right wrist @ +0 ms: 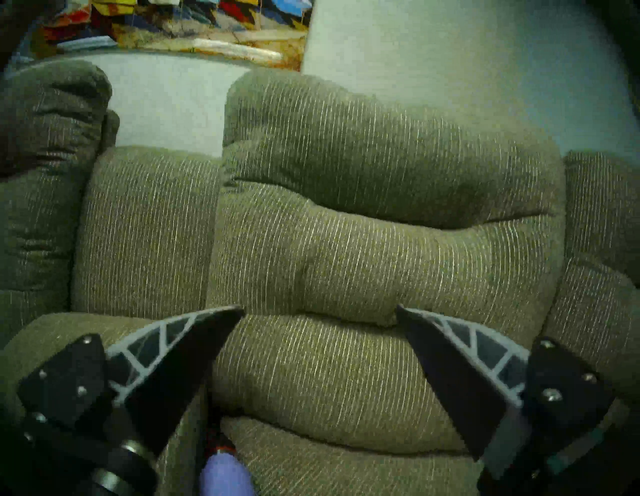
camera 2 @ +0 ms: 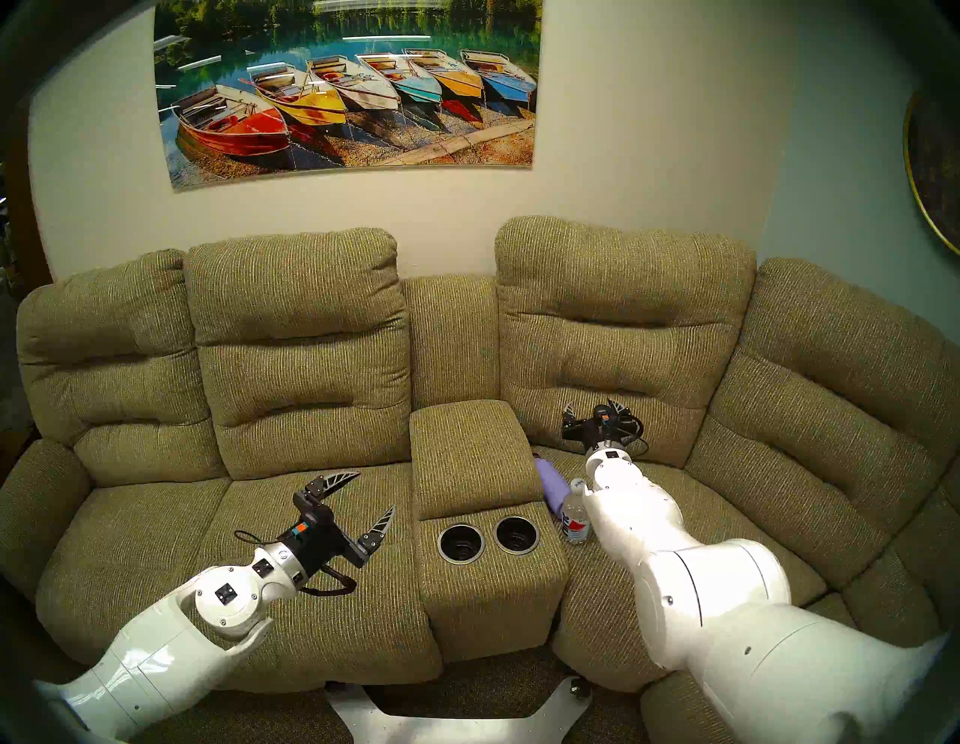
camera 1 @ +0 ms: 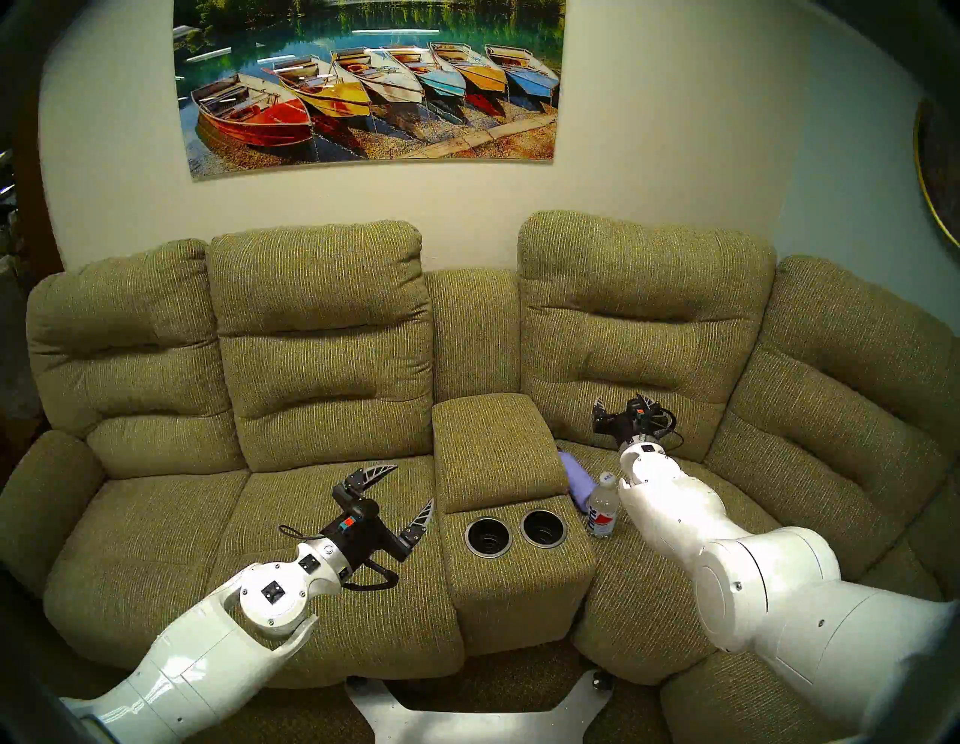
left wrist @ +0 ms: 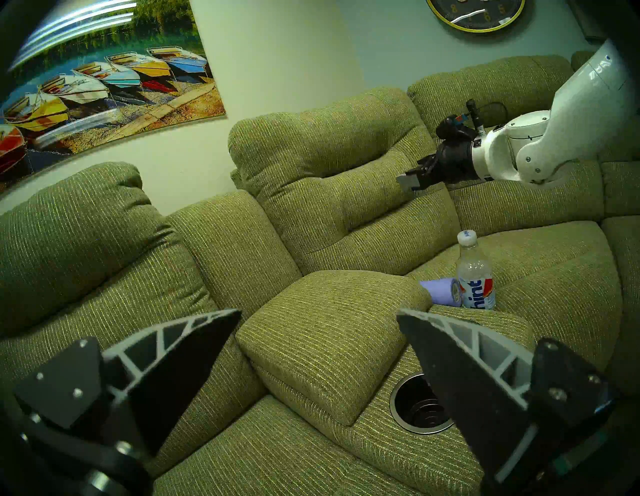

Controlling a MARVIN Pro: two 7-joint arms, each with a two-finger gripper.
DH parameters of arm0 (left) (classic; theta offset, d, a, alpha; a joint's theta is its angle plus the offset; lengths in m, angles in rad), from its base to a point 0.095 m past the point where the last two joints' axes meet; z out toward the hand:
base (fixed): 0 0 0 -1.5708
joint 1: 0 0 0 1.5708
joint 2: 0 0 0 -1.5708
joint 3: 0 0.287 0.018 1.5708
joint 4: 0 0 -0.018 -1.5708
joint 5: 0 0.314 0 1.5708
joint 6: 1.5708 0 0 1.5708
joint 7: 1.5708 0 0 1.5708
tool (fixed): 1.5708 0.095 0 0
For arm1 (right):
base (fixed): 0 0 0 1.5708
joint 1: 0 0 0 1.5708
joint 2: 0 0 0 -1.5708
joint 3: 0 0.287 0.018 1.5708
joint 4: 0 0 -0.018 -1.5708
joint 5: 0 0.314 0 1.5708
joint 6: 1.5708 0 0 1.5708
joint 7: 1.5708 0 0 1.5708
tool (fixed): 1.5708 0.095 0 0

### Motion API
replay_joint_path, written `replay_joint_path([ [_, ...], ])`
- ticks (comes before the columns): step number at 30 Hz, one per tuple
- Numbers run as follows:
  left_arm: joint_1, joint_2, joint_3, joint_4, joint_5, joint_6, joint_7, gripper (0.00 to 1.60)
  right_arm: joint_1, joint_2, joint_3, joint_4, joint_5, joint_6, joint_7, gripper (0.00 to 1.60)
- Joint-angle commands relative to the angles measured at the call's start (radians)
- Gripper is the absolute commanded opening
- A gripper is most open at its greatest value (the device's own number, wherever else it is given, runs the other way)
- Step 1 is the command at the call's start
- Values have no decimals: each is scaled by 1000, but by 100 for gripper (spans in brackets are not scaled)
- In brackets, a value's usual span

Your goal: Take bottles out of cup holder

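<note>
Head stereo left shows the olive sofa (camera 1: 322, 395) filling the frame, with the cup holder (camera 1: 514, 530) just right of centre in the console (camera 1: 519, 582): both silver-rimmed wells stand bare of bottles. At about 2 o'clock from the wells, on the seat cushion hard against the console's side, the lavender flask (camera 1: 577, 480) lies on its side, and the clear plastic bottle (camera 1: 602, 505) stands upright just in front of it, apparently touching it, white cap up. The right arm's white forearm (camera 1: 670, 509) crosses just to the right of the clear plastic bottle and hides the cushion behind it. The right gripper (camera 1: 622, 404) hangs at 12 o'clock from the bottles, before the backrest, fingers spread wide with nothing between them; in its own wrist view only the flask's lavender body (right wrist: 225, 474) shows at 6 o'clock, blurred. The left gripper (camera 1: 410, 488) hovers over the seat at 9 o'clock from the wells, fingers wide apart and bare; from its wrist view the padded armrest lid (left wrist: 332, 332) blocks most of the flask. A boat picture (camera 1: 369, 83) hangs on the wall at 12 o'clock, and a round clock (left wrist: 476, 14) further right.
</note>
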Motion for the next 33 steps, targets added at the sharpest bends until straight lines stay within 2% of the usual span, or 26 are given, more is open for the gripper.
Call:
replay_joint_path([
  [1,-2,-1,0,-18,-1,-8,-2,160,-93,-16,7,-106,22,-107,40,160],
  [13,-6,-2,2,-13,0,-6,0,160,-245,10,13,-210,27,-184,78,160],
  [25,-8,-1,5,-10,-1,-5,2,160,-360,28,26,-348,37,-272,103,160],
  [33,-9,0,7,-11,-1,-5,4,160,-452,30,29,-460,47,-299,127,160],
])
